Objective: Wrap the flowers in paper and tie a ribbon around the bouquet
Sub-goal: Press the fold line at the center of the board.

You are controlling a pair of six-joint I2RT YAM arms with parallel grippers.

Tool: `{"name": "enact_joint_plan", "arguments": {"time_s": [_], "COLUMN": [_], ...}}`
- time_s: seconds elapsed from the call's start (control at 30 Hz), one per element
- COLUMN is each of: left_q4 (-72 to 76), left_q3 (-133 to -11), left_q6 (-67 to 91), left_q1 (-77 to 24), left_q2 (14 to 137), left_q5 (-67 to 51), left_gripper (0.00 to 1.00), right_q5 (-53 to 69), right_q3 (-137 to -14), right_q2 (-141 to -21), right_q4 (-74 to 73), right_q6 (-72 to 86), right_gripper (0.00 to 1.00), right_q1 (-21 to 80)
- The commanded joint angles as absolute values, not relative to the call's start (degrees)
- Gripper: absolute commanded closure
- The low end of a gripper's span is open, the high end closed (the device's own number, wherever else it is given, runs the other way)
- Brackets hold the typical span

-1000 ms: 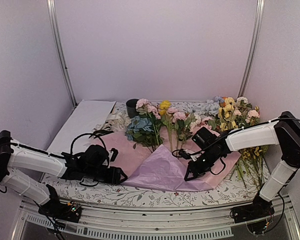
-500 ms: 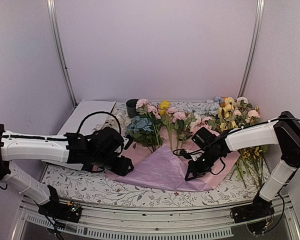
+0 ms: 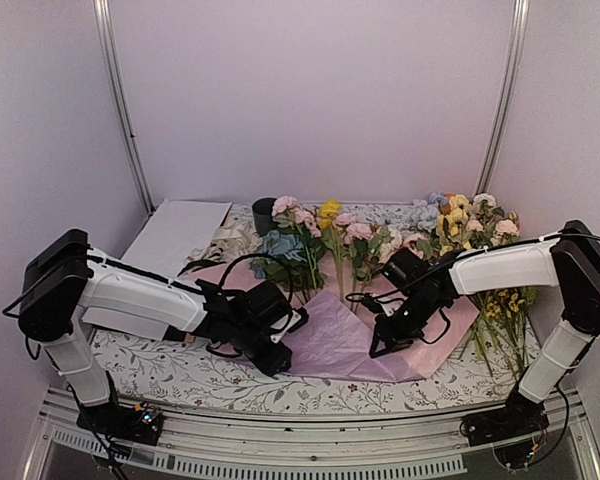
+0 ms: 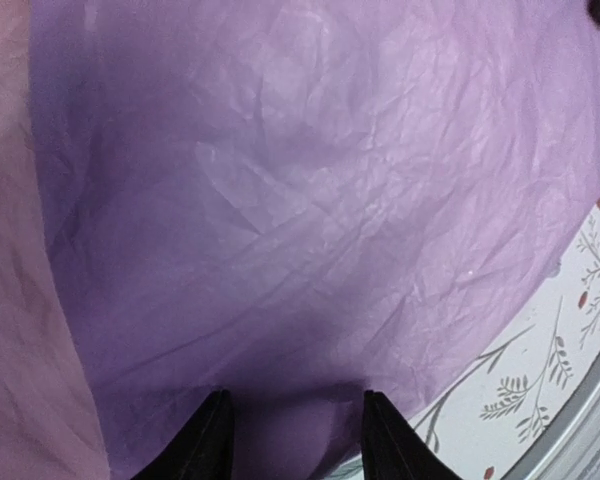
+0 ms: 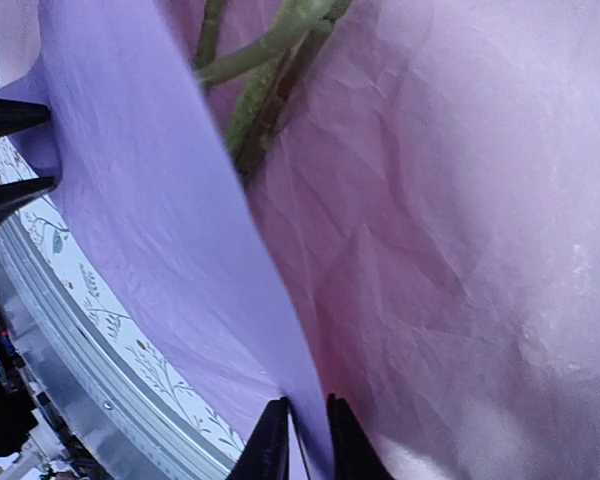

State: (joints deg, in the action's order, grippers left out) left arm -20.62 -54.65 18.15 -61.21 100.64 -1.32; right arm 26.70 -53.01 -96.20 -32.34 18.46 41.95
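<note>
- The left gripper (image 4: 296,402) has its 2 dark fingers apart, hovering low over the near left part of the paper (image 3: 332,345) with nothing caught between them
- The right gripper (image 5: 307,412) has its fingers nearly together, and a thin lilac edge of the paper runs up between them, but it is opening and no longer pinches that edge
- The paper lies spread on the floral tablecloth (image 3: 180,378) between the 2 arms, with a lilac fold on top and a pinkish layer (image 5: 460,250) beneath
- The flowers (image 3: 310,240) lie at the far end of the paper, blooms toward the back wall; the right wrist view shows green stems (image 5: 265,60) resting in the fold
- A flat white sheet (image 3: 175,235) lies at far left, a loose flower pile (image 3: 470,225) at far right
</note>
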Motion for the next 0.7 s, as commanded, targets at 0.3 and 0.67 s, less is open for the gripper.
{"name": "enact_joint_plan", "arguments": {"time_s": [0.3, 0.67], "left_q4": [-16.9, -15.2], "left_q3": [-47.4, -43.7], "left_q6": [24.3, 26.2], "left_q1": [-60.5, -59.9], "left_q2": [100.8, 98.3], "left_q5": [-8.7, -11.1], "left_gripper": [0.57, 0.59], "right_q5": [20.8, 27.9], "right_q3": [-65.5, -50.4], "right_q2": [-89.1, -98.3], "right_q4": [-42.8, -25.6], "right_q6": [26.2, 27.1], "right_gripper": [0.66, 0.98], "right_q1": [52.0, 46.8]}}
